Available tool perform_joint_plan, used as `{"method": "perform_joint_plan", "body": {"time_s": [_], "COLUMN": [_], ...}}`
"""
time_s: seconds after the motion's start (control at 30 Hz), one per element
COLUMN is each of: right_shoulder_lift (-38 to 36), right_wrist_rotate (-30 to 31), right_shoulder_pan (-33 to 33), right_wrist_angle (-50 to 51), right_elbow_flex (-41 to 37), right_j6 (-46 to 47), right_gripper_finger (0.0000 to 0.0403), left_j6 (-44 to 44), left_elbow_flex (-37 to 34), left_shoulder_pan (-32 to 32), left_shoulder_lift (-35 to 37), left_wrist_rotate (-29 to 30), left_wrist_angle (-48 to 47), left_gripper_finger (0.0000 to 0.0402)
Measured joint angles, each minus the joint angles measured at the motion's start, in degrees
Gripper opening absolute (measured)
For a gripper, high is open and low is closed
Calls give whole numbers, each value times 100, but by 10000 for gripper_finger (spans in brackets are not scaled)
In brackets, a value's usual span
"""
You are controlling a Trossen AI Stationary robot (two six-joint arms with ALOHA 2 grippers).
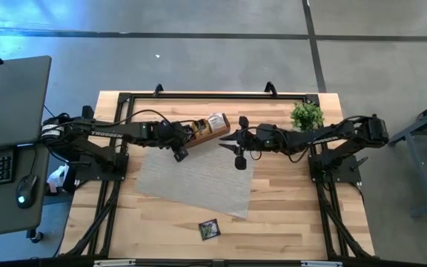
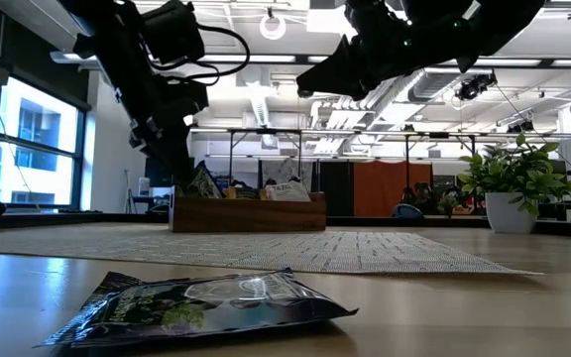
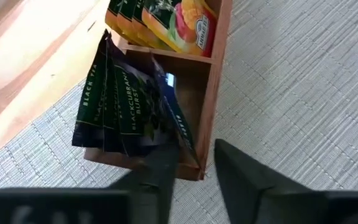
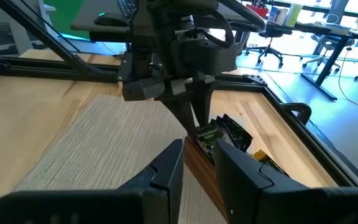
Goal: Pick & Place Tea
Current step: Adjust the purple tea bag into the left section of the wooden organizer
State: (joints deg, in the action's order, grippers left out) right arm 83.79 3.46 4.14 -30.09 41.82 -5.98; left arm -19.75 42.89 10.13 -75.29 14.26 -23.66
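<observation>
We see the left gripper (image 1: 179,153) at the near end of the wooden tray (image 1: 206,127), its fingers (image 3: 160,168) parted, one reaching in among the dark sachets (image 3: 126,106) that stand in the end compartment. Yellow-red sachets (image 3: 179,22) fill the next compartment. The right gripper (image 1: 237,150) hovers over the grey mat (image 1: 191,178), fingers spread. One dark sachet (image 1: 209,229) lies alone on the table (image 1: 288,215) near the front edge
</observation>
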Motion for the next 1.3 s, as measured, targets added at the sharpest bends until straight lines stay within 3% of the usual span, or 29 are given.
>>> {"method": "perform_joint_plan", "body": {"time_s": [0.13, 0.2, 0.4, 0.67, 0.87, 1.3], "right_shoulder_lift": [2, 4, 4, 4, 4, 6], "right_wrist_rotate": [0, -2, -2, -2, -2, -4], "right_shoulder_pan": [0, -1, 0, 0, 0, 0], "right_wrist_angle": [-15, -15, -15, -15, -16, -5], "right_elbow_flex": [0, 0, 0, 0, 0, 0], "right_j6": [0, 0, 0, 0, 0, 0], "right_gripper_finger": [87, 87, 87, 87, 87, 87], "left_j6": [-2, -14, 12, 257, 643, 1068], "left_elbow_flex": [0, 0, 189, 1691, 2371, 2483], "left_shoulder_pan": [0, 0, 0, 2, 4, 700], "left_shoulder_lift": [0, 0, 15, 77, -284, -1574], "left_wrist_rotate": [-22, -20, -22, 45, 42, -140], "left_wrist_angle": [6, 16, -231, -2416, -3219, -3636], "left_gripper_finger": [29, 9, 5, 1, 1, 0]}}
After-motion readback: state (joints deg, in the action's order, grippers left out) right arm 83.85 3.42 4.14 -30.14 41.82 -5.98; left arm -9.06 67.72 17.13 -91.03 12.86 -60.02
